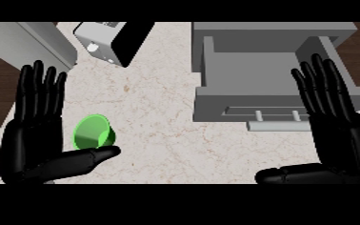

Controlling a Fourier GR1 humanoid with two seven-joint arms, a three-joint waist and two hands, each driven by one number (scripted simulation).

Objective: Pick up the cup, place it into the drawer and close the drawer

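Observation:
A green cup [94, 132] lies on the marbled counter [162, 109] at the lower left, its opening facing up and left. My left hand [32, 124] stands beside it on the left, fingers straight up, thumb stretched out just below the cup; it holds nothing. The grey drawer [253, 71] sits pulled out at the right, its inside bare, its handle [277, 116] on the near front. My right hand [334, 119] rests at the right edge, fingers straight, overlapping the drawer's right side.
A grey and black appliance [112, 40] stands at the back of the counter, left of the drawer. A grey panel [35, 43] fills the far left corner. Dark floor shows past the counter's left edge.

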